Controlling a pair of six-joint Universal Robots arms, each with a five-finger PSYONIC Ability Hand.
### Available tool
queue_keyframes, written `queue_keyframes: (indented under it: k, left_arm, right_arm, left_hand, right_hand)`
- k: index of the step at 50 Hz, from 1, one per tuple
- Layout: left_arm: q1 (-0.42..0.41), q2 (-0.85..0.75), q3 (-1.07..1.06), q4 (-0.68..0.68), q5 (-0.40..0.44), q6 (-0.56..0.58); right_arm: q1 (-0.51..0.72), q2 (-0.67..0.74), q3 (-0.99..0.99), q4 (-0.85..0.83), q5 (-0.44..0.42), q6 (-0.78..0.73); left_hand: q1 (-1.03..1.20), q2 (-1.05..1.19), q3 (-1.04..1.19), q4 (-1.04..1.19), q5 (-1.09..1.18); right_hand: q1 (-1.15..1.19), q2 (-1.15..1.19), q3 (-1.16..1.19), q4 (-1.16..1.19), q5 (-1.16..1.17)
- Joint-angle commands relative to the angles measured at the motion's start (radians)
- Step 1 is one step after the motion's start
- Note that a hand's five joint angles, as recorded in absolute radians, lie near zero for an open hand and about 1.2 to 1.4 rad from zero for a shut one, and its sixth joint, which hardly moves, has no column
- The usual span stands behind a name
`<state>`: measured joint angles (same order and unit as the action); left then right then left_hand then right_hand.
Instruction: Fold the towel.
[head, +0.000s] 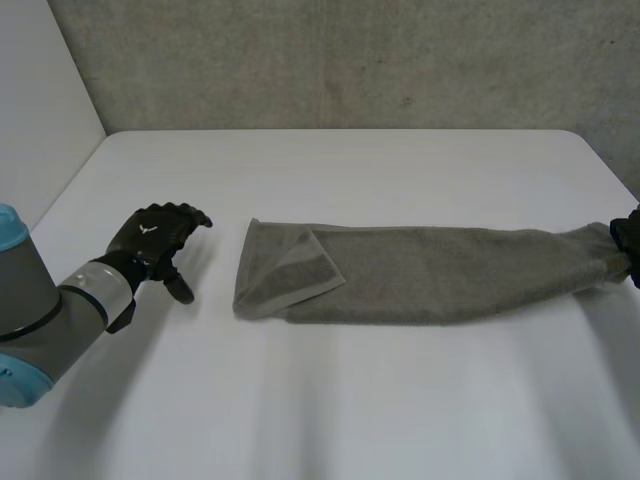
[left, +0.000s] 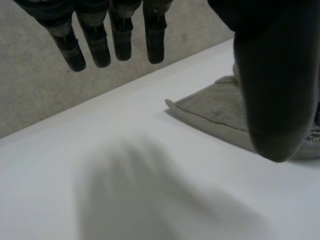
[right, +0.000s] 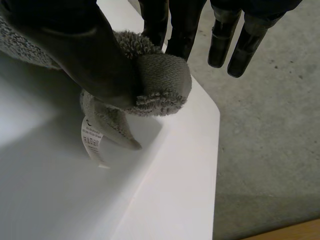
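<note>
The grey towel (head: 430, 275) lay stretched in a long, narrow band across the white tabletop (head: 350, 400), one corner flipped back over itself at its left end; the left hand (head: 155, 240) sat off that end, near it but apart; its wrist view added what the head view couldn't, fingers (left: 95, 47) straight and spread, gripping nothing, with the left thumb (left: 272, 90) hanging in front of the towel's tip. Over on the right, the head view gave just a sliver of the right hand (head: 628, 240) at the towel's bunched far end; the right wrist view settled it; the right thumb (right: 85, 50) pinned the gathered cloth against the fingers, a firm pinch, with a white label (right: 92, 142) dangling beneath, close to the tabletop's rounded corner.
</note>
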<state>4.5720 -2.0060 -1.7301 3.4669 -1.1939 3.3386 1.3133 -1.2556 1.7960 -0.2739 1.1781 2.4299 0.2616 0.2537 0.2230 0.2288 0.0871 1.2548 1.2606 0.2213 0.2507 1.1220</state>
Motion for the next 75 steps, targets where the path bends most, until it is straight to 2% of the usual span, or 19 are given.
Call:
queue_keyframes:
  k: [1,10,13,14,15,17,18,20,21,23,29,33,43,53,59,64,66,75]
  left_arm:
    - [-0.108,0.016,-0.005,-0.009,-0.001,-0.042]
    - [-0.228,0.038,0.015,-0.009,-0.007,-0.174]
    - [-0.274,0.024,0.057,-0.005,-0.033,-0.218]
    - [-0.304,0.007,0.079,-0.003,-0.071,-0.229]
    - [-0.304,0.007,0.080,-0.003,-0.072,-0.229]
    - [-0.353,-0.063,0.127,-0.003,-0.175,-0.229]
    - [-0.354,-0.063,0.127,-0.003,-0.176,-0.229]
    - [-0.396,-0.126,0.171,-0.008,-0.275,-0.222]
    - [-0.396,-0.126,0.172,-0.008,-0.276,-0.222]
    - [-0.419,-0.167,0.205,-0.011,-0.347,-0.211]
    - [-0.429,-0.220,0.248,-0.009,-0.378,-0.188]
    - [-0.455,-0.255,0.296,-0.003,-0.385,-0.166]
    - [-0.467,-0.321,0.359,-0.003,-0.386,-0.105]
    - [-0.469,-0.358,0.385,0.006,-0.392,-0.099]
    - [-0.461,-0.390,0.435,0.008,-0.454,-0.074]
    - [-0.426,-0.390,0.455,0.009,-0.501,-0.047]
    - [-0.380,-0.381,0.455,0.009,-0.516,-0.034]
    - [-0.332,-0.376,0.458,0.015,-0.516,0.005]
  right_arm:
    - [0.041,0.004,0.017,0.027,-0.028,0.000]
    - [0.054,0.004,0.022,0.027,-0.031,-0.002]
    - [0.054,0.005,0.023,0.027,-0.031,-0.002]
    - [0.055,0.007,0.025,0.027,-0.031,-0.002]
    - [0.057,0.007,0.029,0.027,-0.031,-0.003]
    - [0.057,0.007,0.034,0.027,-0.032,-0.003]
    - [0.058,0.005,0.037,0.027,-0.034,-0.003]
    - [0.058,0.005,0.039,0.027,-0.034,-0.003]
    - [0.058,0.005,0.039,0.027,-0.034,-0.003]
    - [0.058,0.007,0.039,0.027,-0.034,-0.006]
    - [0.058,0.010,0.039,0.027,-0.035,-0.008]
    - [0.058,0.012,0.039,0.027,-0.035,-0.009]
    - [0.058,0.012,0.040,0.027,-0.035,-0.009]
    - [0.058,0.018,0.040,0.027,-0.035,-0.009]
    - [0.058,0.018,0.042,0.027,-0.035,-0.009]
    - [0.058,0.016,0.043,0.027,-0.032,-0.009]
    - [0.058,0.016,0.043,0.027,-0.032,-0.009]
    - [0.060,0.016,0.045,0.027,-0.031,-0.009]
  left_hand:
    - [-0.007,0.001,-0.048,-0.054,-0.007]
    - [0.008,0.016,-0.048,-0.054,0.008]
    - [0.008,0.016,-0.048,-0.054,0.008]
    - [0.008,0.016,-0.048,-0.054,0.008]
    - [0.008,0.016,-0.048,-0.054,0.008]
    - [0.005,0.013,-0.048,-0.054,0.005]
    - [0.005,0.013,-0.048,-0.054,0.005]
    - [0.005,0.013,-0.048,-0.054,0.005]
    - [0.005,0.013,-0.048,-0.054,0.005]
    - [0.005,0.013,-0.048,-0.054,0.005]
    - [0.019,0.027,-0.048,-0.054,0.019]
    - [0.125,0.133,-0.048,-0.054,0.125]
    - [0.330,0.338,-0.048,-0.054,0.330]
    - [0.331,0.339,-0.048,-0.054,0.331]
    - [0.366,0.374,-0.048,-0.054,0.366]
    - [0.366,0.374,-0.048,-0.054,0.366]
    - [0.366,0.374,-0.048,-0.054,0.366]
    - [0.363,0.371,-0.048,-0.054,0.363]
  right_hand:
    - [0.141,0.136,-0.047,-0.076,0.100]
    - [0.141,0.136,-0.047,-0.076,0.100]
    - [0.141,0.136,-0.047,-0.076,0.100]
    - [0.141,0.136,-0.047,-0.076,0.100]
    - [0.141,0.136,-0.047,-0.076,0.100]
    - [0.141,0.136,-0.047,-0.076,0.100]
    - [0.141,0.136,-0.047,-0.076,0.100]
    - [0.141,0.136,-0.047,-0.076,0.100]
    - [0.141,0.136,-0.047,-0.076,0.100]
    - [0.141,0.136,-0.047,-0.076,0.100]
    - [0.141,0.136,-0.047,-0.076,0.100]
    - [0.141,0.136,-0.047,-0.076,0.100]
    - [0.141,0.136,-0.047,-0.076,0.100]
    - [0.141,0.136,-0.047,-0.076,0.100]
    - [0.141,0.136,-0.047,-0.076,0.100]
    - [0.141,0.136,-0.047,-0.076,0.100]
    - [0.141,0.136,-0.047,-0.076,0.100]
    - [0.141,0.136,-0.047,-0.076,0.100]
